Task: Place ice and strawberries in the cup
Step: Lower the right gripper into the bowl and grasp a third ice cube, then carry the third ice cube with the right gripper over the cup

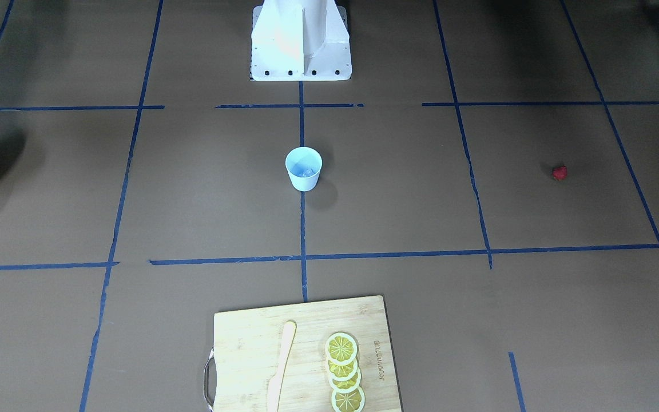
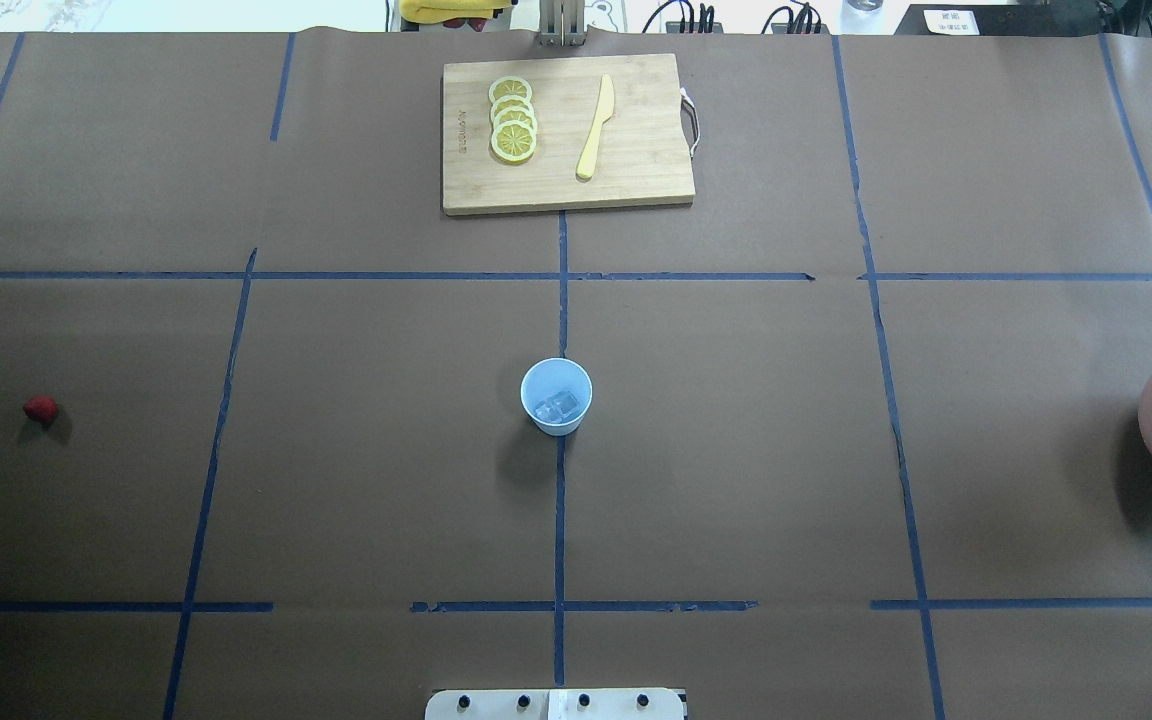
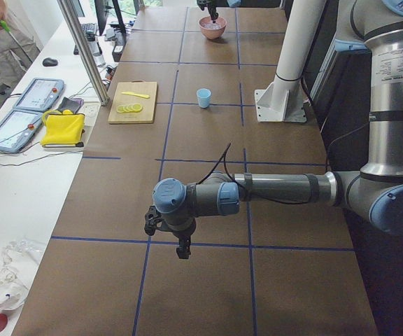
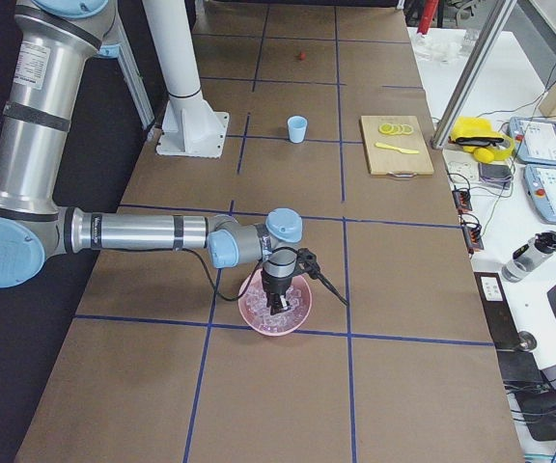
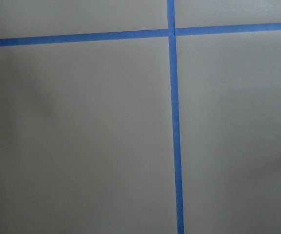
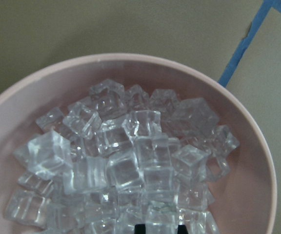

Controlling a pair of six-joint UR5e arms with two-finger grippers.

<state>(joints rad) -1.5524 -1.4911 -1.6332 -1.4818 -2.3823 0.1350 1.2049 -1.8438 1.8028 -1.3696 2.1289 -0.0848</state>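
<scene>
**Right gripper down in the ice bowl, with the cup well off to its left**

The right gripper (image 4: 277, 305) hangs low over the pink bowl (image 6: 260, 170) at the table's right end. Two dark tips barely show at the bottom edge of the wrist view, with ice (image 6: 130, 161) heaped between and ahead of them, so I cannot tell whether they grip a cube. The cubes are blocky and have no long axis to line up with. The cup (image 2: 558, 426) stands upright at mid-table, well apart to the left, and already holds a few cubes. Any carry would therefore run straight leftward. The strawberry (image 2: 39, 408) lies alone at the far left end, so the left gripper (image 3: 182, 248) is likely the nearer one. I cannot tell whether its fingers are apart or together.
</scene>
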